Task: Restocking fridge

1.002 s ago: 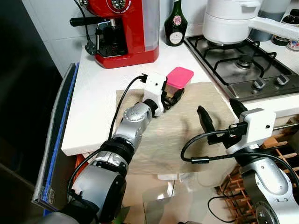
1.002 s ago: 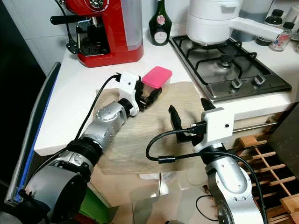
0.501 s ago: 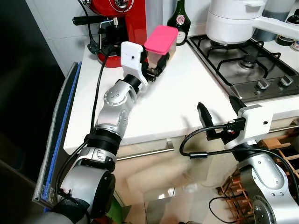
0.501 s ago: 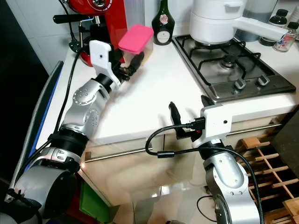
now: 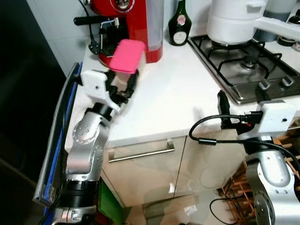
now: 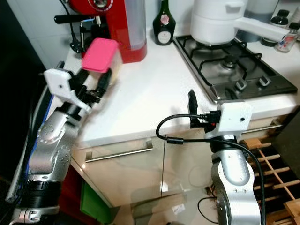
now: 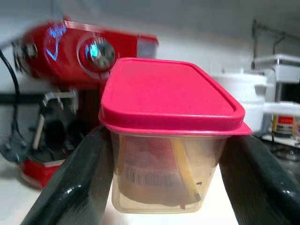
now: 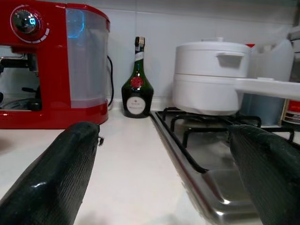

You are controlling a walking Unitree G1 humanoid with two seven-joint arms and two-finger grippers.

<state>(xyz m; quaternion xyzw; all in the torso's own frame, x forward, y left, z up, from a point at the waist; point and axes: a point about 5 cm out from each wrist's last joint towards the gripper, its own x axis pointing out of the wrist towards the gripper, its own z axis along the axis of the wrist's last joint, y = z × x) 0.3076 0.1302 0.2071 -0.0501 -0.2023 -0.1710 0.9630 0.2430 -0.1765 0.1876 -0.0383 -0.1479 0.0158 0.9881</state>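
One tub [image 5: 125, 57], clamped in our left tool [image 5: 123, 88], has swung in front of the coffee machine [image 5: 136, 26] toward the fridge side; our right tool [image 5: 239, 108] hangs open, empty.

head eyes: down on counter [image 5: 178, 93]; wrists: level, close; shared: counter

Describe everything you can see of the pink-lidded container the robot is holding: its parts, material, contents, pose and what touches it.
The container is a small rectangular tub of clear, plastic-looking material with a rounded pink lid fitted on top. Inside sit brownish contents and what looks like a barcode label; what they are is unclear. The left gripper holds it lifted above the white countertop's left end, in front of the red coffee machine, one black finger pressed against each side. It tilts slightly in the head views.
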